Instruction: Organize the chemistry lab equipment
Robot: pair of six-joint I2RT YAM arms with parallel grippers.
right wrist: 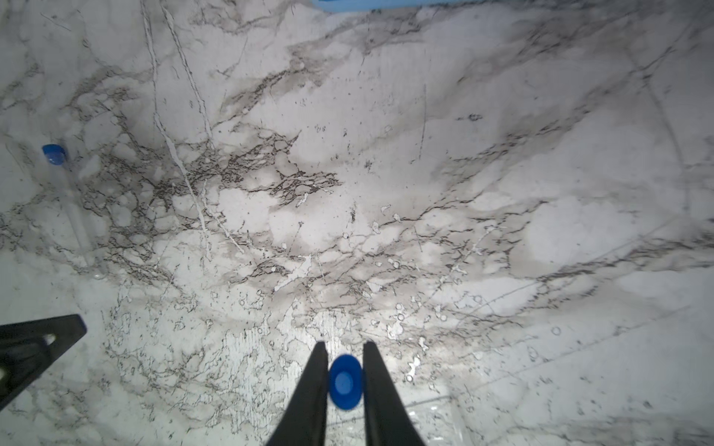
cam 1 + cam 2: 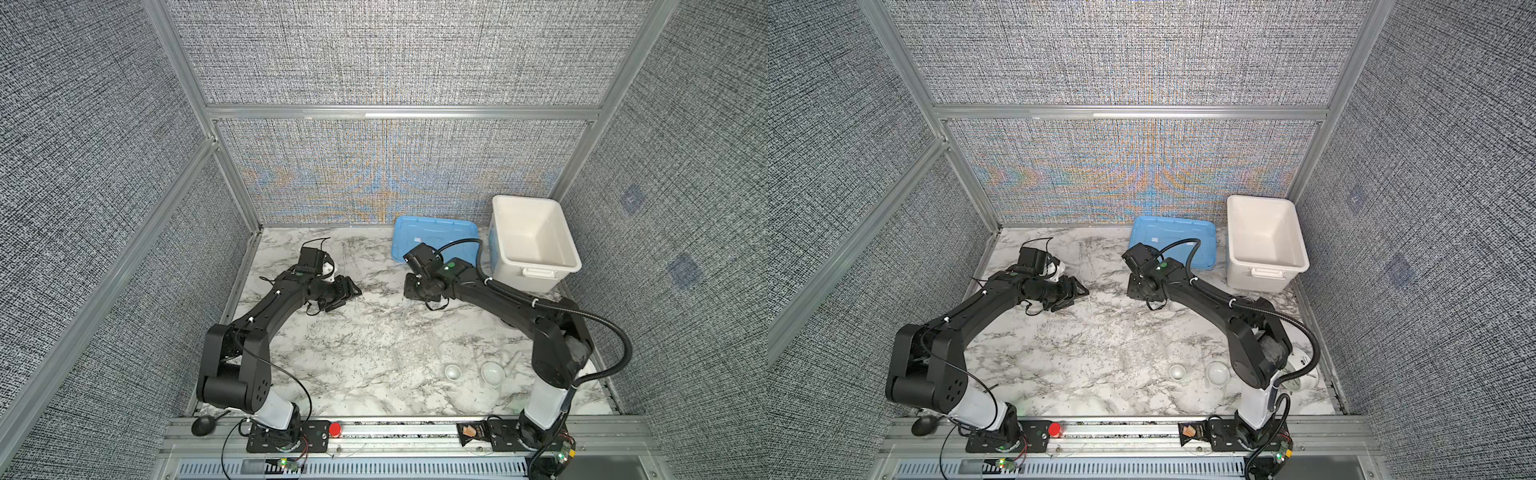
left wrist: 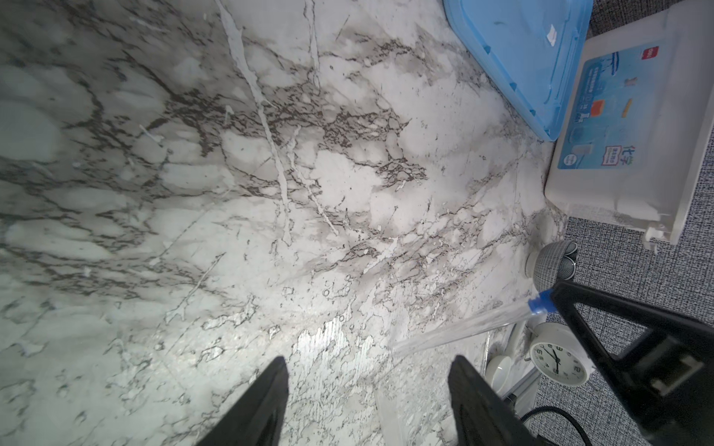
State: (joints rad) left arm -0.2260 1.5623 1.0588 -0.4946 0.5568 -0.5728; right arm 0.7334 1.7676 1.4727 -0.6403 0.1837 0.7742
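Note:
My right gripper (image 1: 345, 347) is shut on a slim clear tube by its blue cap (image 1: 345, 381), and holds it tilted above the marble table. The left wrist view shows that tube (image 3: 463, 326) slanting down from a right finger (image 3: 587, 312). A second clear tube (image 1: 75, 208) with a blue cap lies flat on the table. My left gripper (image 3: 371, 363) is open and empty, low over the table's left half (image 2: 347, 299). Two small white bowls (image 2: 453, 371) (image 2: 493, 371) and a white pestle (image 2: 515, 359) sit at the front right.
An open white bin (image 2: 536, 266) stands at the back right corner, with a blue lid (image 2: 432, 237) flat on the table beside it. A round white clock (image 3: 556, 359) sits by the right arm's base, partly hidden in both top views. Walls close in three sides.

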